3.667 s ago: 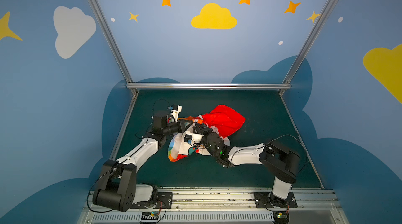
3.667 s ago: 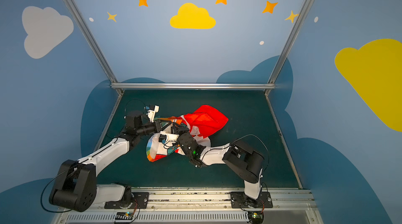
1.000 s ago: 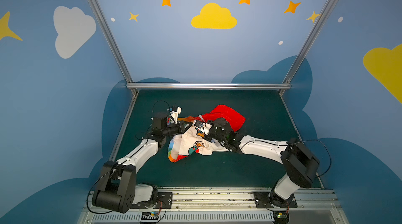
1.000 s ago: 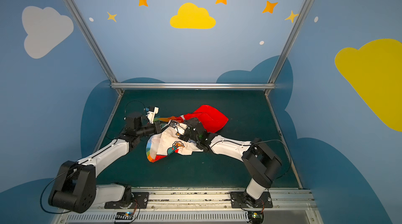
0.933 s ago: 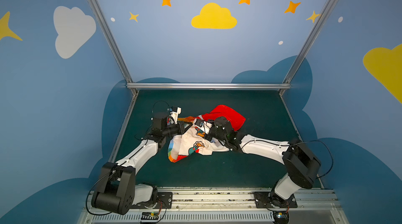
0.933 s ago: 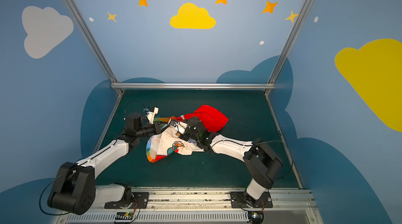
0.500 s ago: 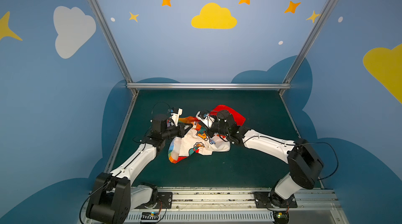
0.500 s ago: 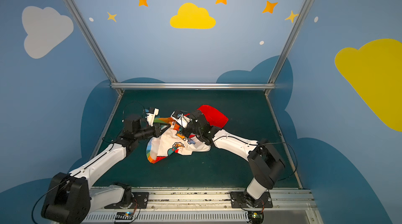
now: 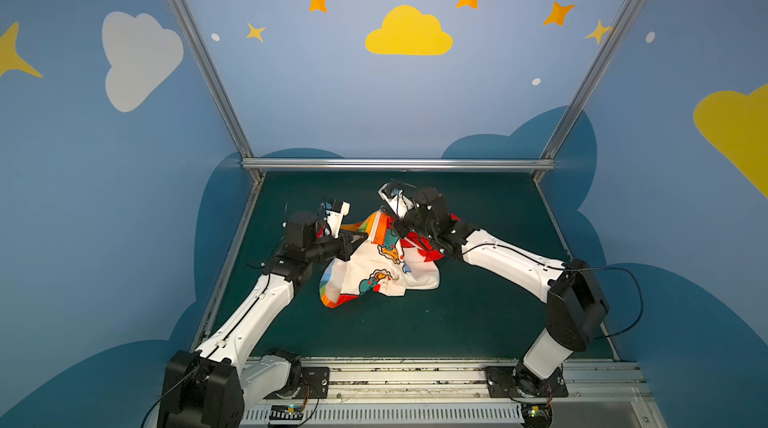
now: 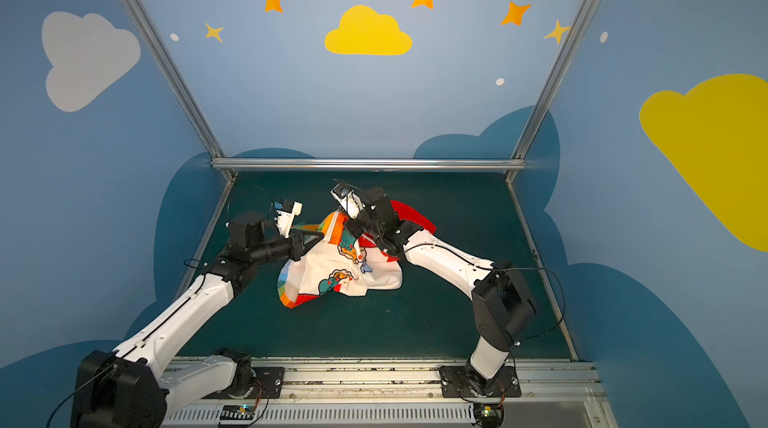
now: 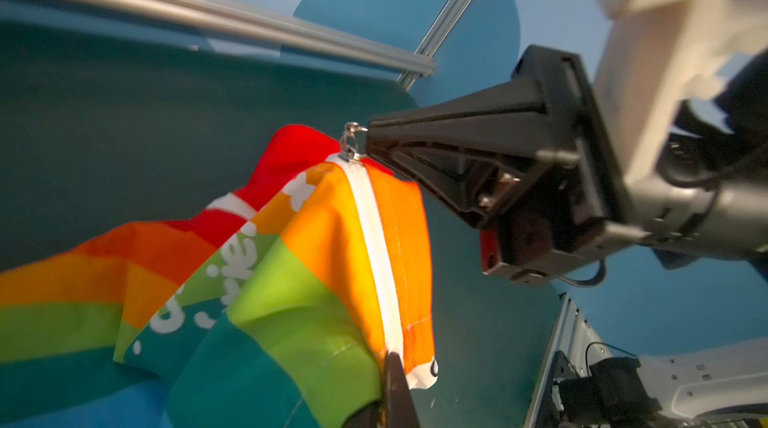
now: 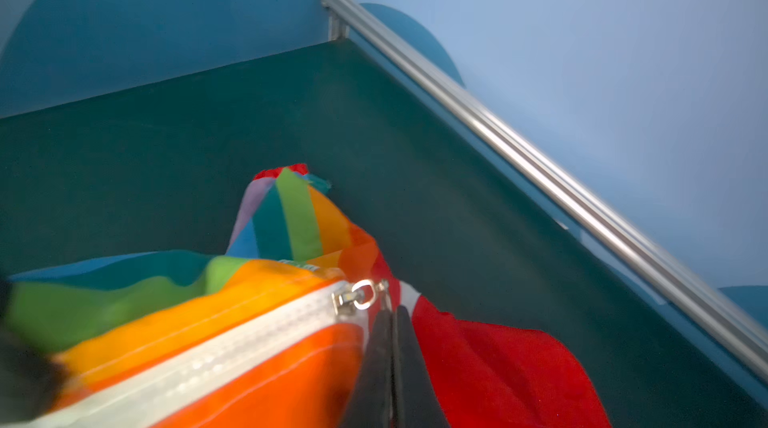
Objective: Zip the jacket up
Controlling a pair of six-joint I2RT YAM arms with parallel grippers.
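Right gripper and left gripper sit close together over the jacket, bunched on the tabletop in both top views. Left wrist view: left gripper clamps the jacket at the hem end of its white zipper, whose 2 sides run joined up to the slider. Right wrist view: right gripper is pinched shut on the ring pull. Zipping looks only partly done; a good stretch remains to close.

One jacket, two tools.
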